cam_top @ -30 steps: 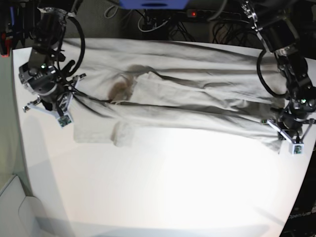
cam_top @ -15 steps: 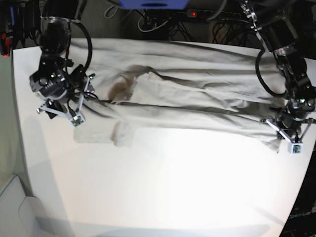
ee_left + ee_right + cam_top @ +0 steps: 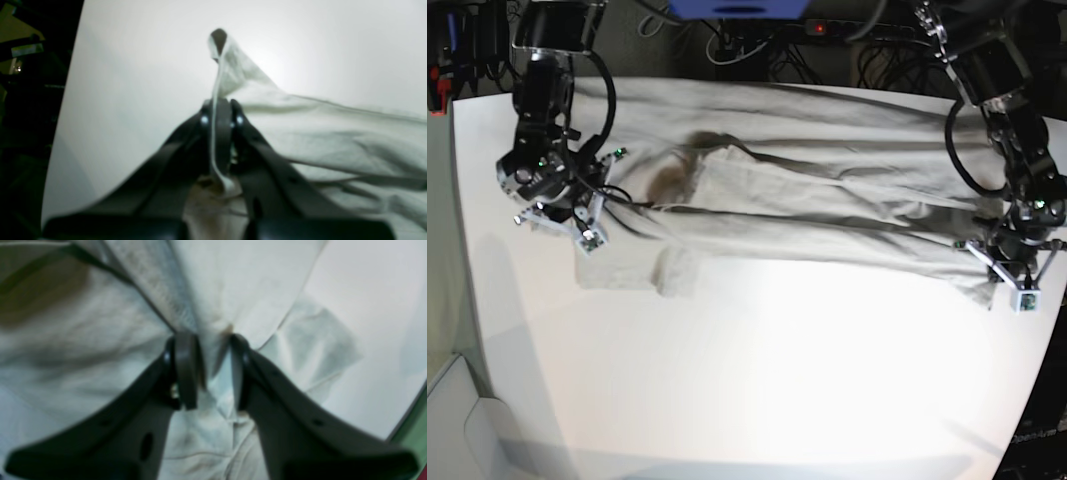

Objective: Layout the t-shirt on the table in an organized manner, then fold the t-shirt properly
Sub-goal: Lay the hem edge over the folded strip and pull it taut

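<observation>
Base view is showing the table [image 3: 757, 400], big and white, with bright glare in its middle. It is far larger than the cloth, so it is giving plenty of room for folding.

Lying across the far half of it is the t-shirt [image 3: 827, 200], stretched out long from side to side, with creases running along it. It looks soft, light and floppy. I think it is going to sag and bunch wherever nobody is holding it, and it may slide easily on the smooth top. The best places to grab are the edges, corners and the collar, not the loose middle.

Behind the table, dark cables [image 3: 757, 45] are lying in a tangle, well apart from the cloth. Nothing else is sitting on the table, and the two arms themselves are not getting in each other's way.

At one end, the left gripper [image 3: 218, 115] is pinching a thin edge of the cloth tight between its jaws, and the cloth is rising to a little peak just past them.

At the other end, the right gripper [image 3: 208, 366] is hanging over the cloth near the ribbed collar [image 3: 166, 296], with its jaws a narrow way apart. A wrinkle is sitting between them, but I cannot tell if they are gripping it.
</observation>
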